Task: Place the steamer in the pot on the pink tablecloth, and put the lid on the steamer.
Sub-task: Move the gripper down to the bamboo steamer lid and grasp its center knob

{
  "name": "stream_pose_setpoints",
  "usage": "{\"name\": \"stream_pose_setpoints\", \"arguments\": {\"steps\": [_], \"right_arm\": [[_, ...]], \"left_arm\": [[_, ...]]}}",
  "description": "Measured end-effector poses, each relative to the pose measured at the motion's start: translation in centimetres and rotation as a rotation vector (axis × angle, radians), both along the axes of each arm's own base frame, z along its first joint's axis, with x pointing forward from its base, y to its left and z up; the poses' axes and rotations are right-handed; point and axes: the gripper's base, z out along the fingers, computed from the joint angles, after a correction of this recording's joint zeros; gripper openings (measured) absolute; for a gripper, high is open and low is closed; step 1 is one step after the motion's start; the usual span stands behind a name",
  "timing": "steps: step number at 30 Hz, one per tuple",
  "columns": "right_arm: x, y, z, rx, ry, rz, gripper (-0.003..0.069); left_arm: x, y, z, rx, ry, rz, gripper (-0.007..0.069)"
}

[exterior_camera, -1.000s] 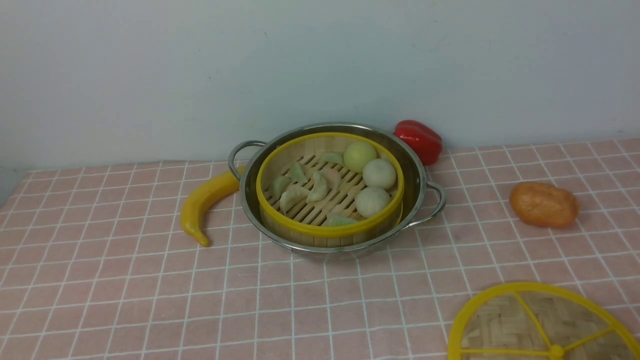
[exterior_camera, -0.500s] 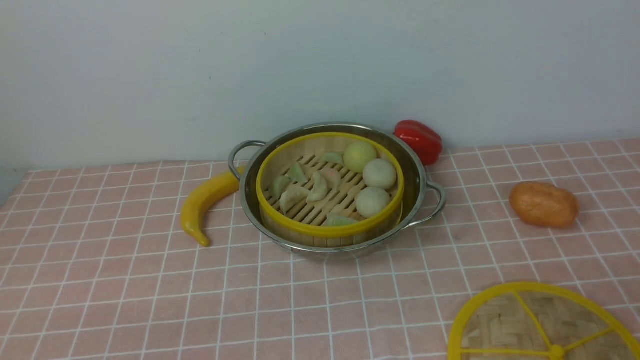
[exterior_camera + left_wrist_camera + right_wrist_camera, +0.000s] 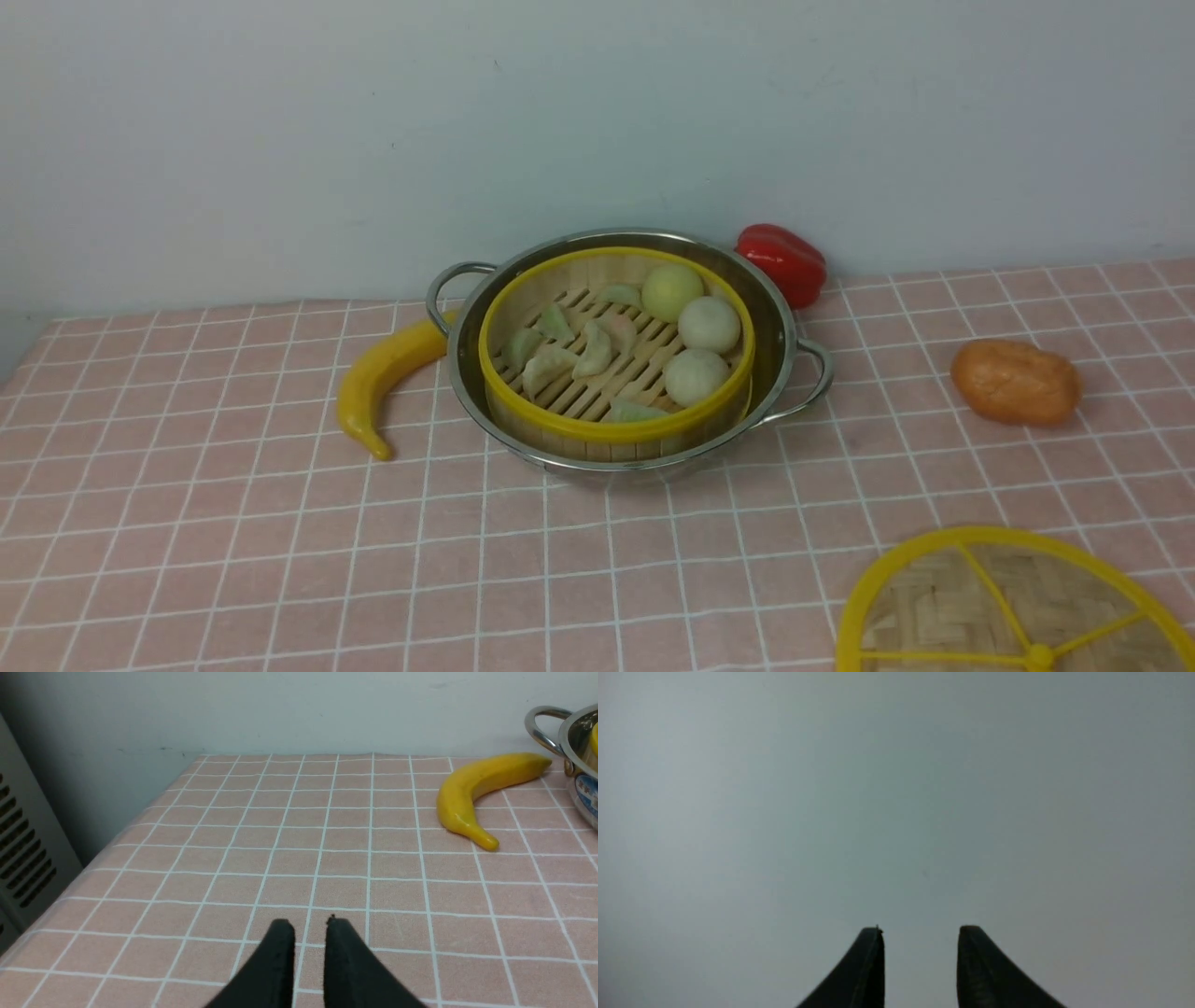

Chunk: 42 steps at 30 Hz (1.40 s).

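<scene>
- While the steamer (image 3: 607, 431) sits inside the pot (image 3: 773, 347), ringed by the steel wall, we see buns (image 3: 708, 324) and dumplings (image 3: 594, 350) on its slatted floor, its top uncovered.
- The pot stands on the pink tablecloth (image 3: 280, 541), near the middle of the tabletop's (image 3: 168, 597) back edge.
- The lid (image 3: 943, 607) lies flat at the front right corner, well apart from the pot and partly cut off by the picture's edge.
- A banana (image 3: 383, 373) lies just beside the pot's left handle (image 3: 453, 280).
- A red pepper (image 3: 782, 261) rests at the back edge behind the pot.
- An orange lump (image 3: 1016, 381) lies toward the right edge.
- Our left gripper (image 3: 309, 924) hovers over bare cloth on the left side, jaws parted by a narrow gap with nothing between them.
- Our right gripper (image 3: 920, 928) faces a plain grey wall (image 3: 896, 788), jaws wide apart and empty.
</scene>
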Motion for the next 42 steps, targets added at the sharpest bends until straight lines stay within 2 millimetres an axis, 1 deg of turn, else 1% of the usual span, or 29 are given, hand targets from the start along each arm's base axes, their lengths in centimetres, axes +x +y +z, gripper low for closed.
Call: {"name": "stream_pose_setpoints", "arguments": {"steps": [2,3,4,5,6,7,8,10,11,12,14,16,17,18,19,22,26,27,28,29,33,39,42], "right_arm": [[0.5,0.1,-0.3,-0.124,0.207,-0.007,0.0240],[0.7,0.2,-0.3,-0.150,0.247,-0.008,0.0240],[1.6,0.3,-0.5,-0.257,0.404,-0.001,0.0240],[1.9,0.4,-0.5,-0.259,0.416,0.000,0.0240],[3.7,0.9,-0.5,-0.382,0.586,0.040,0.0240],[5.0,1.2,-0.4,-0.452,0.655,0.072,0.0240],[5.7,1.5,-0.2,-0.507,0.682,0.101,0.0240],[8.7,2.5,-0.2,-0.637,0.760,0.197,0.0240],[9.3,2.7,-0.2,-0.663,0.771,0.221,0.0240],[11.6,3.6,-0.5,-0.740,0.811,0.315,0.0240],[14.9,5.2,-1.9,-0.812,0.875,0.482,0.0240],[17.2,6.1,-3.2,-0.809,0.928,0.573,0.0240],[19.3,6.7,-4.6,-0.802,0.985,0.623,0.0240],[19.4,6.8,-4.6,-0.801,0.981,0.624,0.0240],[21.2,7.3,-6.2,-0.794,1.049,0.654,0.0240],[24.0,8.7,-10.2,-0.842,1.220,0.705,0.0240],[25.3,10.7,-14.2,-0.943,1.418,0.691,0.0240],[25.2,10.7,-14.2,-0.956,1.415,0.692,0.0240],[25.4,11.3,-15.3,-1.004,1.469,0.659,0.0240],[25.4,11.6,-15.7,-1.036,1.484,0.642,0.0240],[25.5,12.0,-16.1,-1.104,1.483,0.595,0.0240],[26.0,11.8,-16.1,-1.141,1.445,0.544,0.0240],[26.3,11.8,-16.7,-1.162,1.457,0.536,0.0240]], "left_arm": [[0.0,0.0,0.0,0.000,0.000,0.000,0.0102],[0.0,0.0,0.0,0.000,0.000,0.000,0.0104],[0.0,0.0,0.0,0.000,0.000,0.000,0.0110],[0.0,0.0,0.0,0.000,0.000,0.000,0.0110],[0.0,0.0,0.0,0.000,0.000,0.000,0.0117],[0.0,0.0,0.0,0.000,0.000,0.000,0.0120],[0.0,0.0,0.0,0.000,0.000,0.000,0.0122],[0.0,0.0,0.0,0.000,0.000,0.000,0.0127],[0.0,0.0,0.0,0.000,0.000,0.000,0.0127],[0.0,0.0,0.0,0.000,0.000,0.000,0.0128],[0.0,0.0,0.0,0.000,0.000,0.000,0.0129],[0.0,0.0,0.0,0.000,0.000,0.000,0.0137],[0.0,0.0,0.0,0.000,0.000,0.000,0.0139],[0.0,0.0,0.0,0.000,0.000,0.000,0.0139],[0.0,0.0,0.0,0.000,0.000,0.000,0.0139],[0.0,0.0,0.0,0.000,0.000,0.000,0.0140],[0.0,0.0,0.0,0.000,0.000,0.000,0.0149],[0.0,0.0,0.0,0.000,0.000,0.000,0.0149],[0.0,0.0,0.0,0.000,0.000,0.000,0.0149],[0.0,0.0,0.0,0.000,0.000,0.000,0.0149],[0.0,0.0,0.0,0.000,0.000,0.000,0.0160],[0.0,0.0,0.0,0.000,0.000,0.000,0.0170],[0.0,0.0,0.0,0.000,0.000,0.000,0.0179]]}}
